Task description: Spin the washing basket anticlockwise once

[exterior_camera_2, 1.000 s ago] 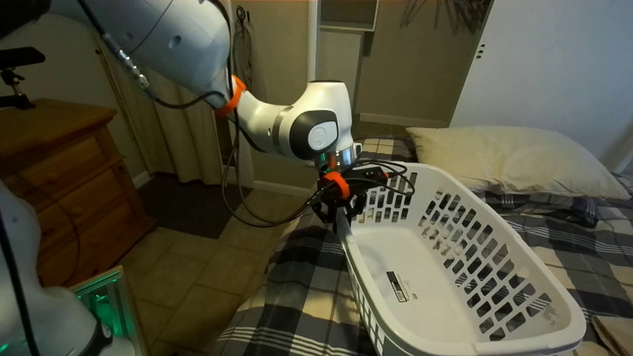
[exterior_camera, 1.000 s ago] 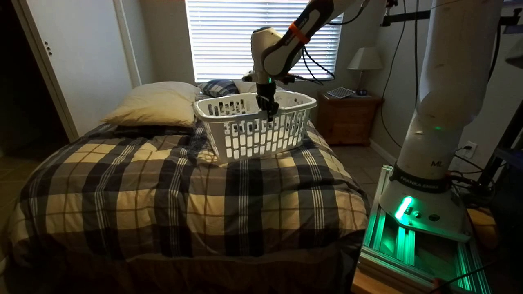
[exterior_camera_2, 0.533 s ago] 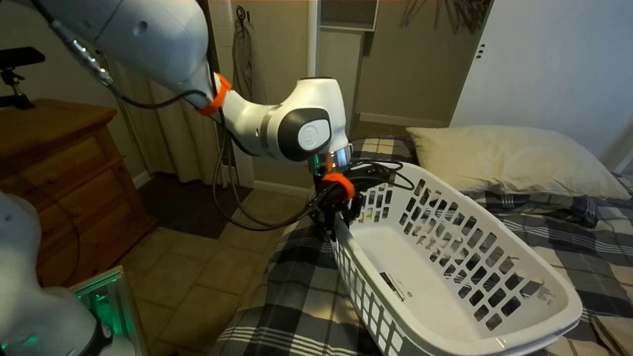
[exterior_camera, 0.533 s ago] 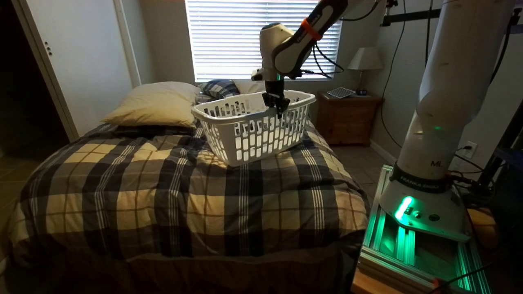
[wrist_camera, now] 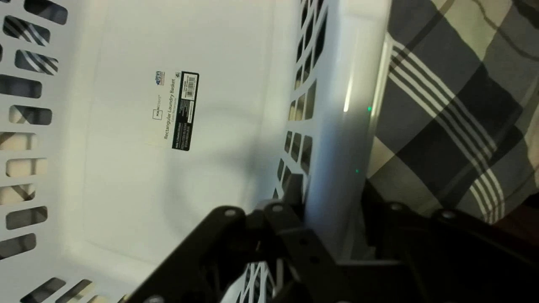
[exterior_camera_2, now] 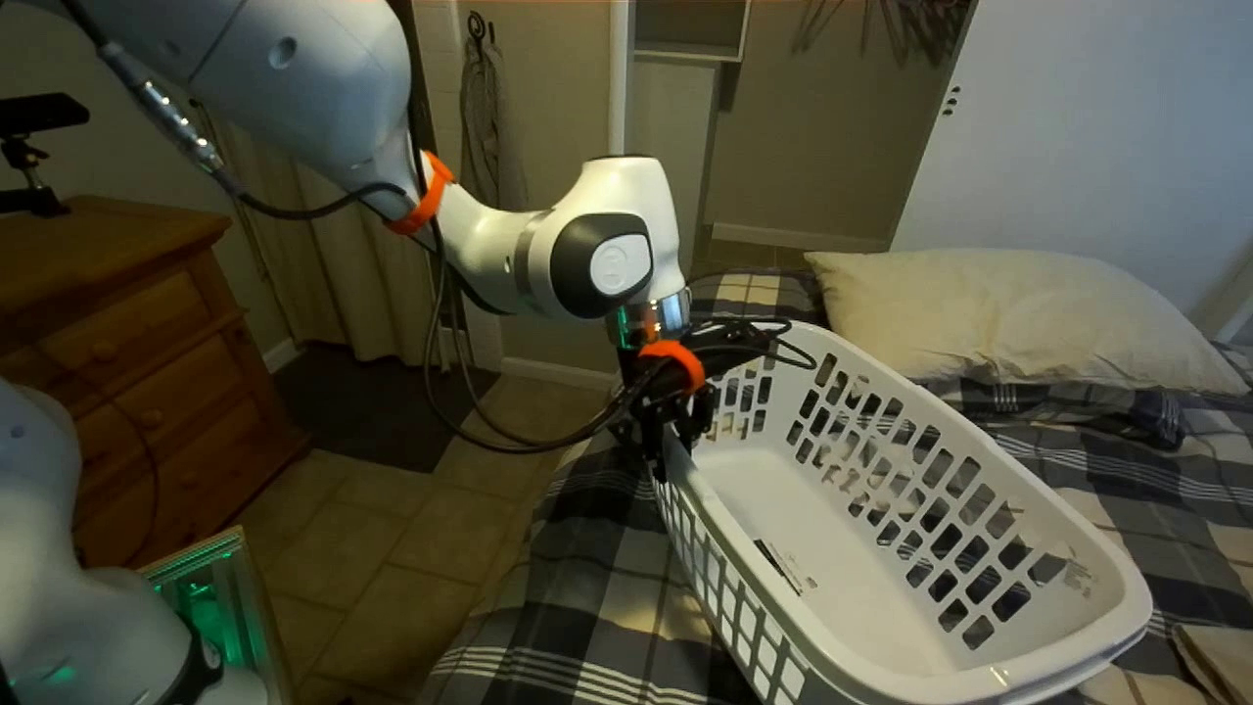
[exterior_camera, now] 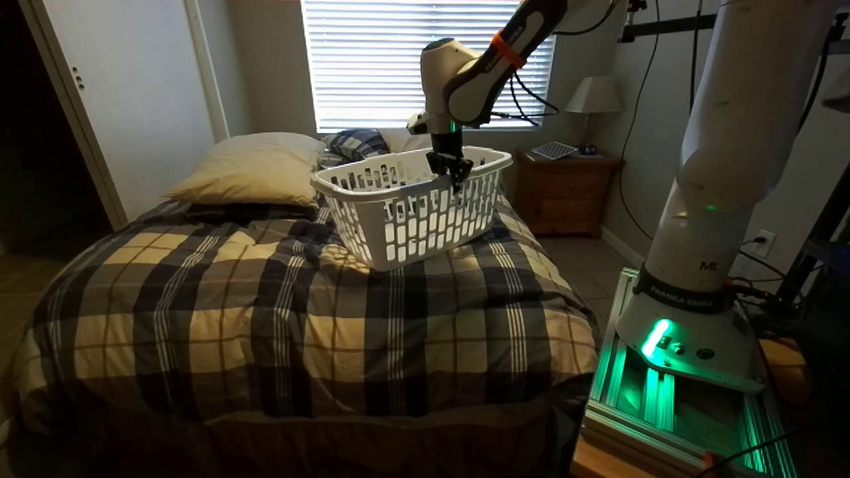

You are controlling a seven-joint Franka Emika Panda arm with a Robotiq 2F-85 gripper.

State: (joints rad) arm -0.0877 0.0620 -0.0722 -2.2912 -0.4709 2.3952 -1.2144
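Washing basket (exterior_camera_2: 852, 587), white plastic, lattice sides; rolled rim (wrist_camera: 349, 84) pinched by the gripper (wrist_camera: 332, 191).

Stands mouth up on the plaid bedspread (exterior_camera: 319, 338), as both exterior views show; one long side of the rim passes between the jaws, which are clamped on it partway along. In the wrist view, one finger (wrist_camera: 294, 189) lies inside the basket, beside the slotted wall, its counterpart outside, above the bedspread; the basket's floor extends away on the inner finger's side. Printed label (wrist_camera: 185, 111) on that floor. Cream pillow (exterior_camera: 252, 166) near, on the same bedspread.
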